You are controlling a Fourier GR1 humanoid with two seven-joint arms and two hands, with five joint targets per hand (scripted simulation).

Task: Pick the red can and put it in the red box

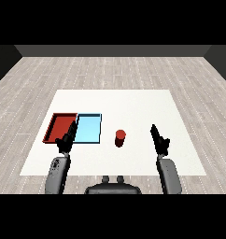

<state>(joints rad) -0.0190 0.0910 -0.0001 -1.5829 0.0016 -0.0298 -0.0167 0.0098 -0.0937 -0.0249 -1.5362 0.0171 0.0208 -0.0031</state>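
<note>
My fingers straight on both hands, left hand [67,138] and right hand [159,138], holding nothing. Red can [120,138] upright on table [133,105] (untouched). Red tray [60,127] without can; pick and placement both left.

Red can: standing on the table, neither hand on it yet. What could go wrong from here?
The red can stands upright and narrow, so a sideways approach by the right hand might tip it. The light blue tray lies between the can and the red tray, so a short carry could end in the wrong tray.
</note>
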